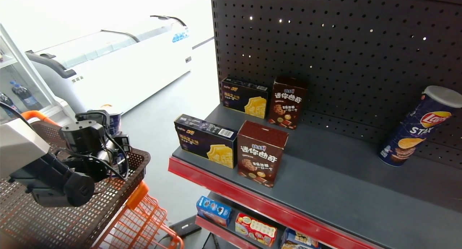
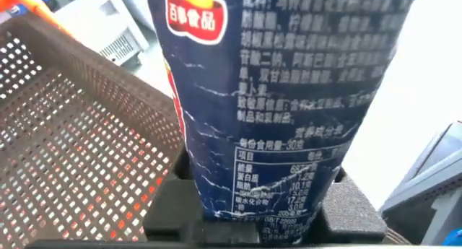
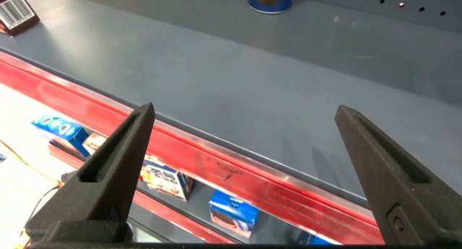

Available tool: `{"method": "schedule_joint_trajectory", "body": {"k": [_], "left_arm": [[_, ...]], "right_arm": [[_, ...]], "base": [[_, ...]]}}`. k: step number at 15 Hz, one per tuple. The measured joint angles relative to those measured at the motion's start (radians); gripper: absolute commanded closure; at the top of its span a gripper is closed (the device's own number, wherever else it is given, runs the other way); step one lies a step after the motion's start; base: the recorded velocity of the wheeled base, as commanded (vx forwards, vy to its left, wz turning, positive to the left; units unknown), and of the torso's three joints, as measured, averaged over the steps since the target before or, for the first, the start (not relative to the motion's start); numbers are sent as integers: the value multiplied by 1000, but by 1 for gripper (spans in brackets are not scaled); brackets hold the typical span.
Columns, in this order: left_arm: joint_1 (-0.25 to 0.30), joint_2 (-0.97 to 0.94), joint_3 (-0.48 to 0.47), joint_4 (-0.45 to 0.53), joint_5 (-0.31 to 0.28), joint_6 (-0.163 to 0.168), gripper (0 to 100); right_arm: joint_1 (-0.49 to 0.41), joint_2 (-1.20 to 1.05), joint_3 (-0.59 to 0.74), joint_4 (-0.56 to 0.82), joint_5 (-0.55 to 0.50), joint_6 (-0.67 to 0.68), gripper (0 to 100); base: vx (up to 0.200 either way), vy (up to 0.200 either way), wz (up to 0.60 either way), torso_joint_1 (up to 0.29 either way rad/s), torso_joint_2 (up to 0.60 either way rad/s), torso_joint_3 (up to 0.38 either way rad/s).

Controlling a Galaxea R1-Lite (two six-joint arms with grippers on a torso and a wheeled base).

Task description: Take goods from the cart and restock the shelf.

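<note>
The big dark grey metal shelf with a red front edge [image 1: 343,195] has lots of bare room in the middle, so new goods can go there. A black board with holes [image 1: 343,43] stands at its back. A tall dark blue chip can with a grey lid [image 1: 415,130] stands upright near that board.

The orange cart with a brown mesh basket [image 1: 54,220] is just beside the shelf, on the robot's left, so the goods are near.

Two flat dark blue cracker boxes [image 1: 205,140] and two upright brown cookie boxes [image 1: 260,153] sit front and back, with their faces out for shoppers to see.

The left gripper [image 2: 263,209] is above the basket. Its jaws are clamped on one end of a second dark blue chip can [image 2: 281,97], which looks lifted up and ready to carry over. The right gripper [image 3: 243,112] hangs over the shelf's front edge with its jaws wide apart and nothing between them. I think it is waiting to help.
</note>
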Motion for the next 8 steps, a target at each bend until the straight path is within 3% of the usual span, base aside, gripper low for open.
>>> {"method": "schedule_joint_trajectory", "body": {"k": [4, 8], "left_arm": [[-37, -110, 5, 30, -23, 3, 100], [-83, -272, 4, 142, -56, 4, 100]], "right_arm": [[0, 0, 0, 0, 0, 0, 0], [-1, 0, 0, 0, 0, 0, 0]], "base": [[0, 0, 0, 0, 0, 0], [0, 0, 0, 0, 0, 0]]}}
